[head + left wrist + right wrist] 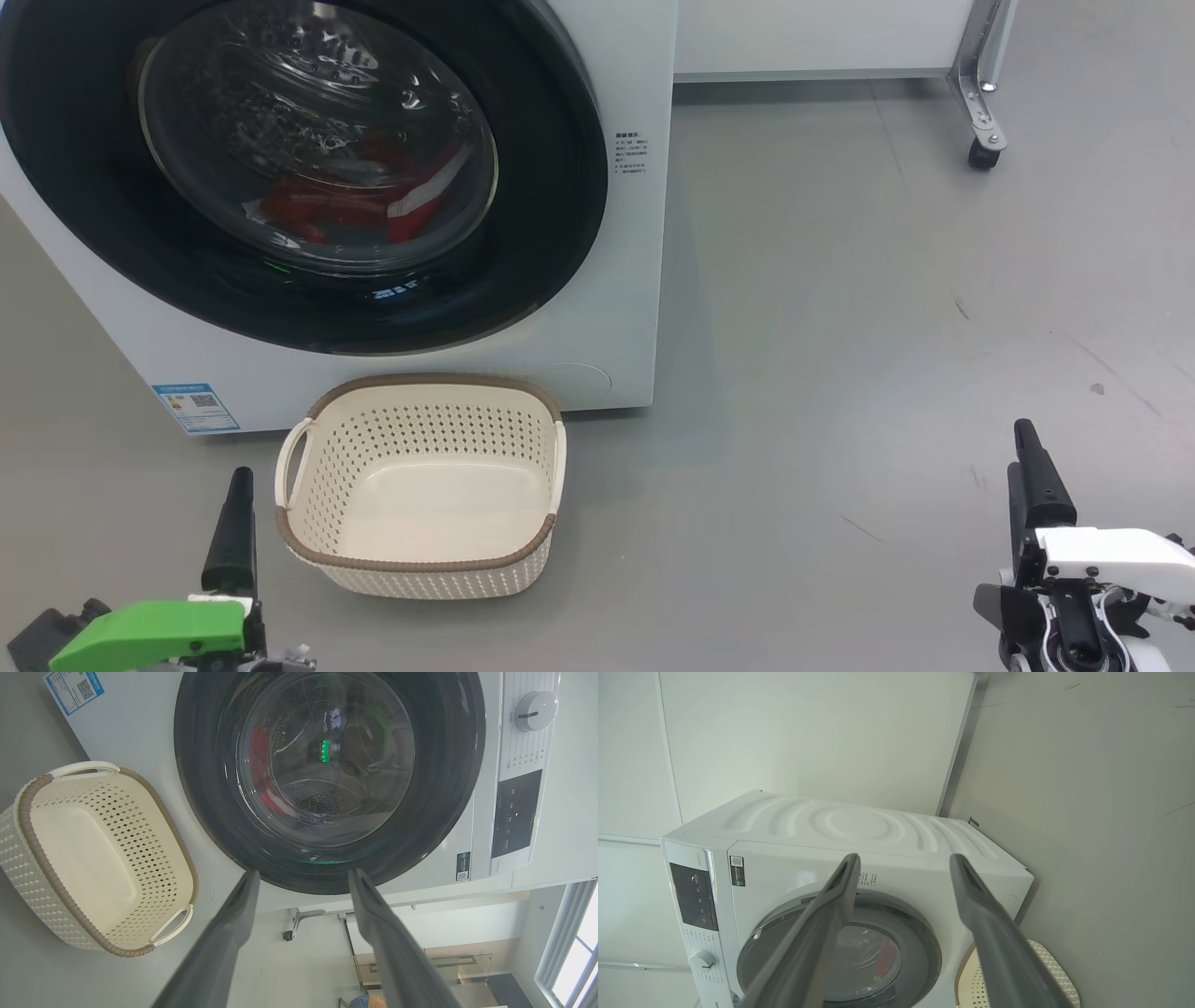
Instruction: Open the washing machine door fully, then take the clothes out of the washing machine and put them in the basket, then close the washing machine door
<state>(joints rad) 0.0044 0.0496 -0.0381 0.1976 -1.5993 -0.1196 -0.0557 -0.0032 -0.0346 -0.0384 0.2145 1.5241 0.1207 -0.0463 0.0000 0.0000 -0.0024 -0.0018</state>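
The left gripper point(303, 872) and right gripper point(905, 857) are held well above the floor point(840, 373), well apart, the jaws of both released and spread wide. Just beyond the left one, the basket point(420, 565) is set on the floor, close against the machine point(635, 308). Above it the door point(541, 187) is shut. The clothes point(355, 210) are seen through its glass, low in the drum.

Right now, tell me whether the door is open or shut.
Shut. The door lies flush on the washer front; the clothes show red through it.
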